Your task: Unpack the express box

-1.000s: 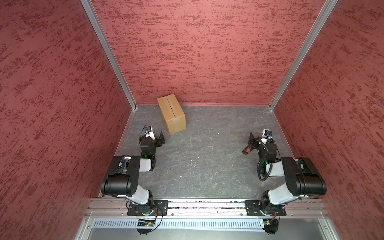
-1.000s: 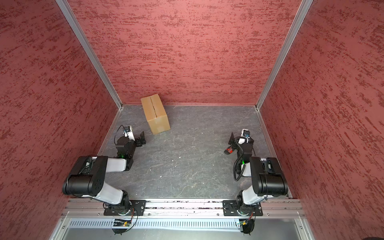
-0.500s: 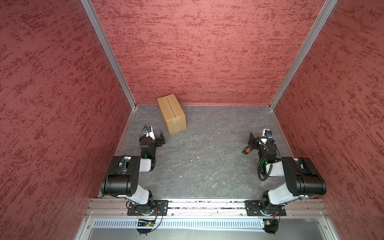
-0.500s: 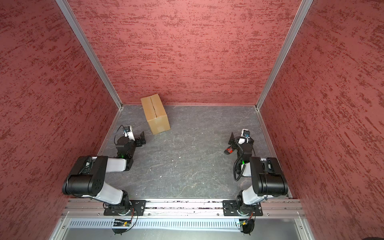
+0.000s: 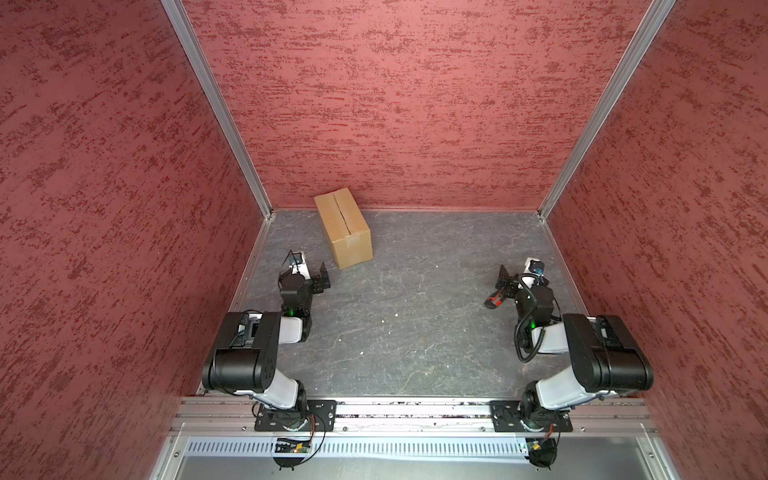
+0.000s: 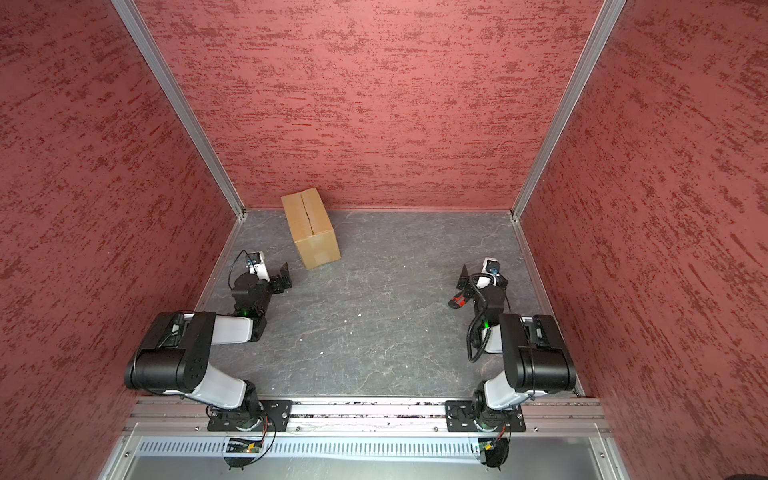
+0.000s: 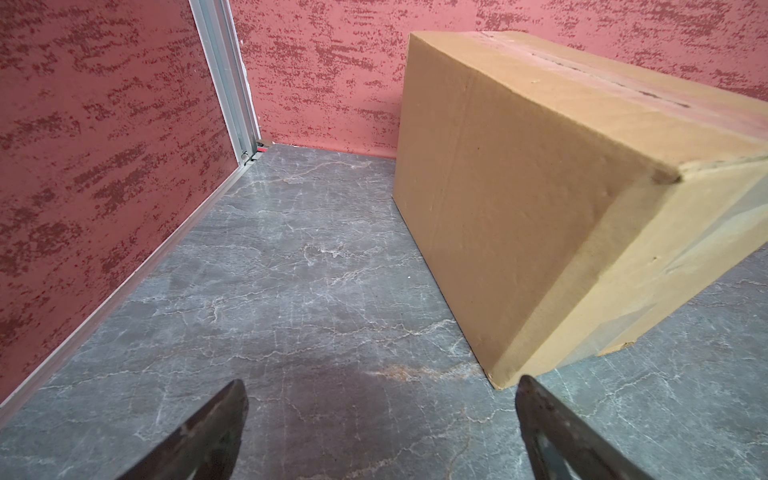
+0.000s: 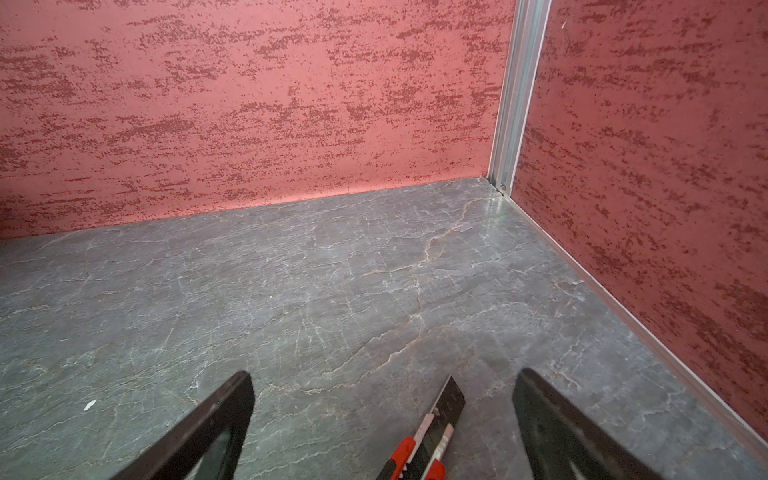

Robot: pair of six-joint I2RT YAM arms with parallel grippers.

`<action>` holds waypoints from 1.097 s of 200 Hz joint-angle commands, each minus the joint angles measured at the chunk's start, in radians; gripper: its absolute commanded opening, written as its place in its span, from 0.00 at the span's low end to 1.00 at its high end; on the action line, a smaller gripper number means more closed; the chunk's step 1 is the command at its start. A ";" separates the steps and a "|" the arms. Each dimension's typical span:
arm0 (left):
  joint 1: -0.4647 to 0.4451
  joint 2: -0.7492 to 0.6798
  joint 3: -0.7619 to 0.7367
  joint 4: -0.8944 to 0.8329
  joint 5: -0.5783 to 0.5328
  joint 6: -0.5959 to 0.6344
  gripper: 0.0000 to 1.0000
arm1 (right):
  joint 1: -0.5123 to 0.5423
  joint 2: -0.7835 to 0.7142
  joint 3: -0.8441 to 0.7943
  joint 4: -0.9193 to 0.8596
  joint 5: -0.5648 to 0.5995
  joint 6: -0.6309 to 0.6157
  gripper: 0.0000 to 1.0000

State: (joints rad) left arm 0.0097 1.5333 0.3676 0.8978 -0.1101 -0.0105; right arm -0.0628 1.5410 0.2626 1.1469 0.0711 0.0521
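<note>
My hands are both wide and grip nothing. The left hand (image 7: 382, 384) sits low, just beside the near corner of the box (image 7: 519, 199). Between the fingers of the right hand (image 8: 385, 376) I see a knife (image 8: 432, 432), blade out. Gripped carelessly, it may slip or cut too deep. The box stands far left on the grey marbled counter (image 8: 291, 291), its far end near the back wall (image 8: 249, 104) — a push could jam it there. Rough red walls close three sides.

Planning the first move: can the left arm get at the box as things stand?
Probably yes: the box stands just ahead of its open jaws, bare floor between, nothing in the way.
</note>
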 commanded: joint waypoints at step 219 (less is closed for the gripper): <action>0.009 -0.100 0.059 -0.167 -0.028 -0.035 1.00 | -0.001 -0.116 0.070 -0.176 0.007 -0.001 0.99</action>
State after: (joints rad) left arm 0.0139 1.5036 0.3748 0.8433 -0.1135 -0.0250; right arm -0.0628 1.5257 0.2672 1.1156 0.0715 0.0521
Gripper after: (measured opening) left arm 0.996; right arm 0.990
